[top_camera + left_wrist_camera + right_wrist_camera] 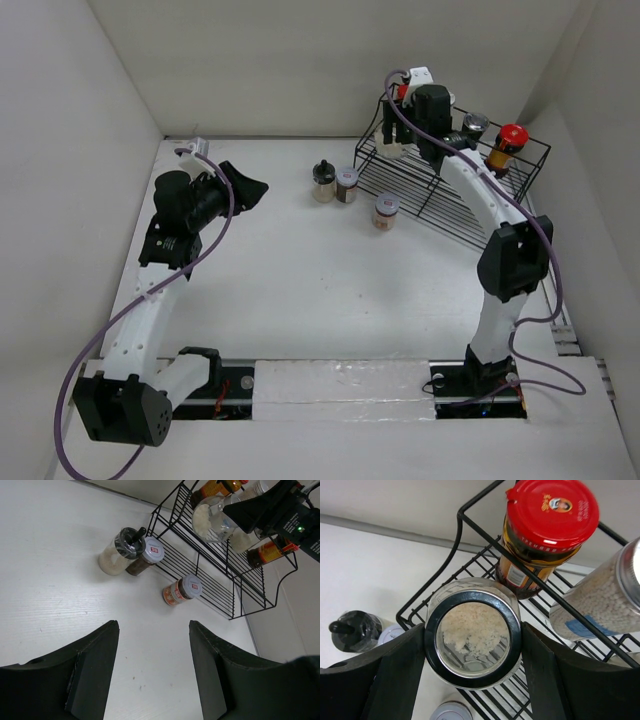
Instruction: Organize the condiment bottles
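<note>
Right wrist shows the right hand (pixel 472 630) clamped on a clear jar (pixel 472 647), over the wire rack (pixel 458 525)

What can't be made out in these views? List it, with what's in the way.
Top view: the right arm covers the clear jar it grips and part of the wire rack.
Right wrist view: the pale-filled jar is cut off by the right edge, a white lid by the bottom edge.
Left wrist view: top-shelf jars are cut by the upper edge.
</note>
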### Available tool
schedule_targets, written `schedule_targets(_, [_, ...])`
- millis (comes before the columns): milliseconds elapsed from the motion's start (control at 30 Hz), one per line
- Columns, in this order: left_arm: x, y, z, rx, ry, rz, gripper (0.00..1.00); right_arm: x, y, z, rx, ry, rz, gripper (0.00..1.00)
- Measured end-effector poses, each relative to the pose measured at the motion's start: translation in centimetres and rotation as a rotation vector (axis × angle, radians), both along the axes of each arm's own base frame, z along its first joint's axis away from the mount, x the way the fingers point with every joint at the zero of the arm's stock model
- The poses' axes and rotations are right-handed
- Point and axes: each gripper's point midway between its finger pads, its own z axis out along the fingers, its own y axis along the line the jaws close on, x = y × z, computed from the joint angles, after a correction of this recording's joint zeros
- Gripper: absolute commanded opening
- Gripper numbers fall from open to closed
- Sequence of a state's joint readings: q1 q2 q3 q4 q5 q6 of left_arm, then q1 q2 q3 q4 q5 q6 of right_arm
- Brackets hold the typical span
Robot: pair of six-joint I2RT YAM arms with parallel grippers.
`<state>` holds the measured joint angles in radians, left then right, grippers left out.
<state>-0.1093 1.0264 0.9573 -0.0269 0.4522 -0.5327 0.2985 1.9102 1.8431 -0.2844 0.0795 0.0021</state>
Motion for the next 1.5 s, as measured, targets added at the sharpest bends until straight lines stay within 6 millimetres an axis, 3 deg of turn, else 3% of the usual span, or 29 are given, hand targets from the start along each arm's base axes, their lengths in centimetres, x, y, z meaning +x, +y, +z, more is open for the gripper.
schedule_targets(100, [0.0, 0.0, 0.0, 0.0, 0.0, 0.0, 0.54, 0.5, 0.1, -1.0, -0.003, 0.013, 0.007, 0.78])
schedule_targets(300, [0.0, 0.0, 0.0, 0.0, 0.0, 0.001, 0.54, 0.5, 0.5, -0.2, 0.005, -0.001, 0.028, 0.95])
schedule_targets(500, [0.0, 0.0, 0.0, 0.001, 0.0, 0.001, 0.54, 0.2, 0.4, 1.0, 0.013, -0.029, 0.029, 0.98])
schedule_targets(600, [0.1, 0.0, -0.1, 0.001, 0.002, 0.001, 0.54, -2.6, -0.3, 2.1, 0.01, -0.058, 0.015, 0.96])
schedule_targets(667, [0.1, 0.0, -0.2, 0.001, 0.007, 0.001, 0.54, -5.3, -0.4, 2.9, 0.016, -0.097, 0.008, 0.91])
schedule_targets(767, [0.3, 0.0, -0.4, 0.003, 0.013, 0.005, 0.54, -10.1, 0.5, 2.6, 0.058, -0.144, 0.016, 0.88])
schedule_targets(867, [0.3, 0.0, -0.6, 0.003, 0.016, 0.005, 0.54, -12.3, 2.4, 0.0, 0.086, -0.124, 0.053, 0.93])
schedule_targets(1033, [0.4, 0.0, -0.7, 0.004, 0.02, 0.004, 0.54, -12.7, 4.5, -8.5, 0.03, 0.034, 0.065, 0.99])
schedule_targets(1133, [0.4, 0.0, -0.7, 0.004, 0.02, 0.004, 0.54, -13.1, 5.0, -12.2, -0.004, 0.11, 0.056, 0.99])
schedule_targets(1500, [0.4, 0.1, -0.7, 0.004, 0.02, 0.007, 0.54, -13.4, 2.5, -14.6, -0.013, 0.14, -0.116, 0.99])
